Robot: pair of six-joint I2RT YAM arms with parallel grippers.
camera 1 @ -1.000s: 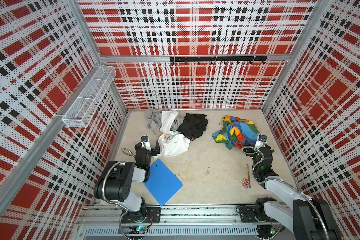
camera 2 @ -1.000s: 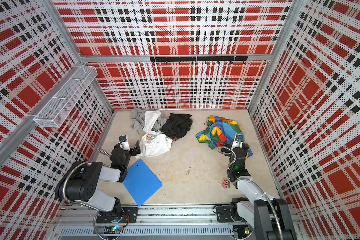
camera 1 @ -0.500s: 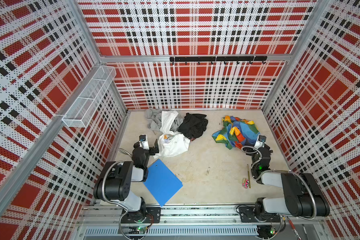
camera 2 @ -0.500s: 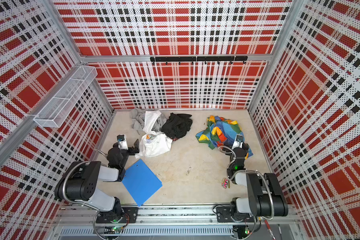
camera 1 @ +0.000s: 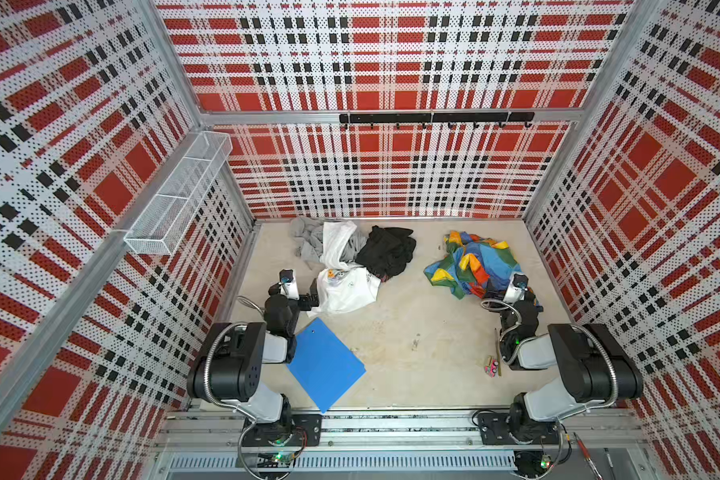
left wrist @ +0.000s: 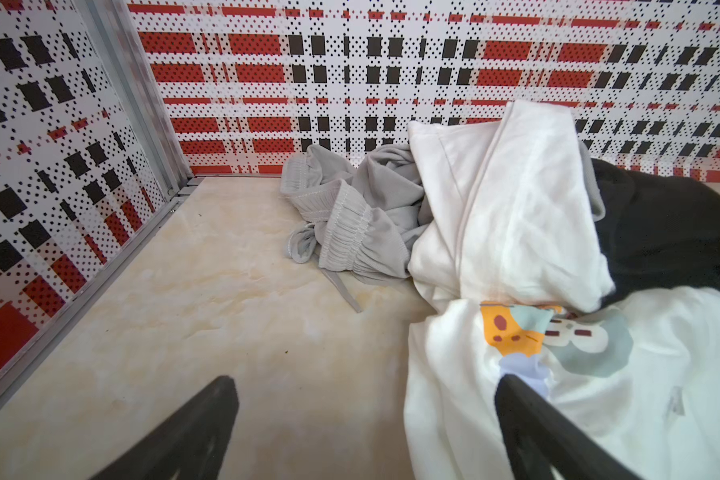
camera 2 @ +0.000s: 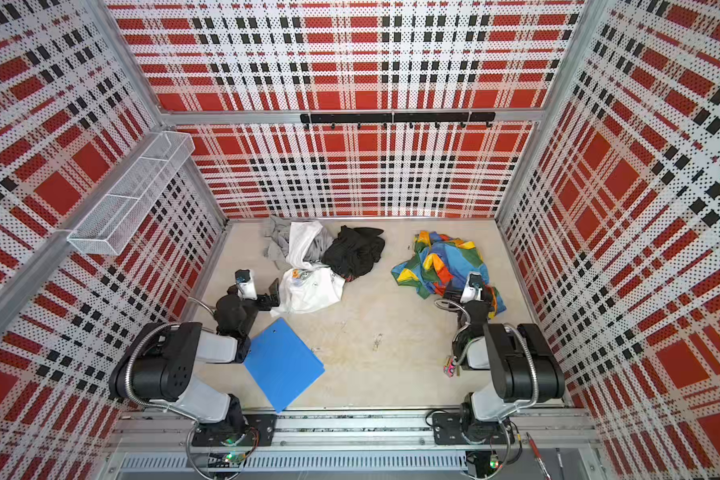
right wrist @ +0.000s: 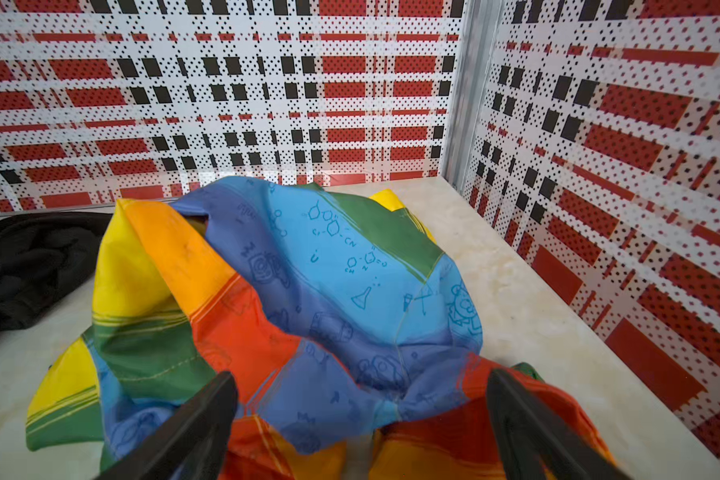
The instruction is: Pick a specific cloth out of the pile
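Observation:
The cloth (camera 1: 470, 262) (camera 2: 441, 259), a crumpled sheet of blue, yellow, orange, red and green patches, lies alone at the back right of the floor. My right gripper (camera 1: 500, 291) (camera 2: 458, 293) is at its near edge. In the right wrist view the gripper (right wrist: 362, 380) is open, with folds of the cloth (right wrist: 329, 291) lying loose between the fingers. The pile (camera 1: 350, 257) (camera 2: 321, 257) of grey, white and black garments sits at the back left. My left gripper (camera 1: 313, 296) (left wrist: 368, 386) is open, one finger over the white printed T-shirt (left wrist: 558, 374) and one over bare floor.
A blue folder (camera 1: 327, 363) lies on the floor by the left arm. A small pink and yellow object (camera 1: 491, 366) and a thin stick lie beside the right arm. A wire basket (camera 1: 179, 195) hangs on the left wall, and a black hook rail (camera 1: 435, 118) on the back wall.
The right arm has folded up, its big joint swinging into view near its base. Both grippers drew back slightly and stayed open. The cloth and the pile have not moved.

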